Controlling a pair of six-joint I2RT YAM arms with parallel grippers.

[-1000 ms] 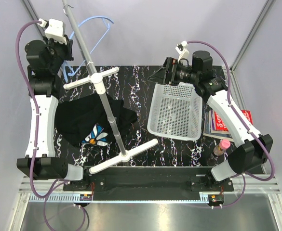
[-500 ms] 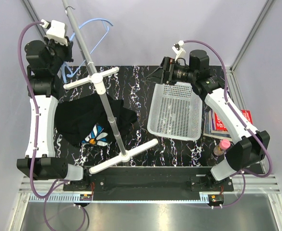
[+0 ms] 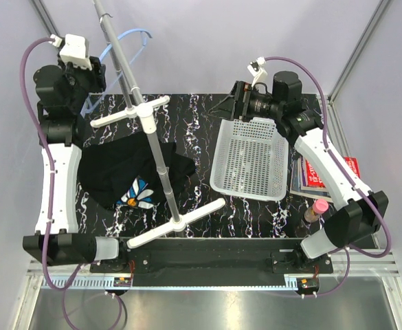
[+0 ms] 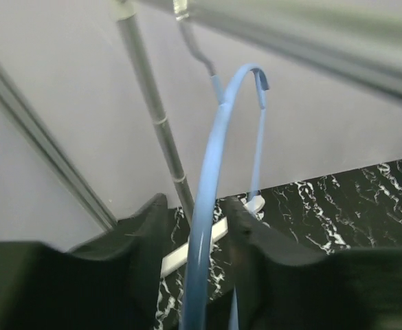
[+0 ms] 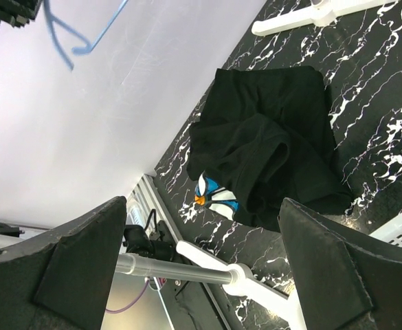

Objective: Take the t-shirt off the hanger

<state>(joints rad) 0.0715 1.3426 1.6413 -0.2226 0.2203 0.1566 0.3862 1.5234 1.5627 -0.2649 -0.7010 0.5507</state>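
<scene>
The black t-shirt [image 3: 118, 172] lies crumpled on the table left of the stand, daisy print facing up, off the hanger; the right wrist view also shows the t-shirt [image 5: 269, 158]. The light-blue hanger [image 3: 133, 31] hangs by its hook high on the grey pole. My left gripper [image 4: 196, 206] is raised at the back left, its jaws open around one hanger [image 4: 211, 179] arm, with a gap showing on the left side. My right gripper [image 5: 201, 206] is open and empty, hovering above the basket's far edge and facing the t-shirt.
The tall grey pole stand [image 3: 156, 151] with white crossbars rises from the table between the arms. A white mesh basket [image 3: 250, 158] sits right of centre. Books [image 3: 328, 172] and a pink-capped bottle [image 3: 317, 210] lie at the right edge.
My left gripper's jaws have opened from a grip on the hanger arm, and the wrist has shifted slightly left. The pole top has swung a little right and the hanger a little left. The right arm has barely moved.
</scene>
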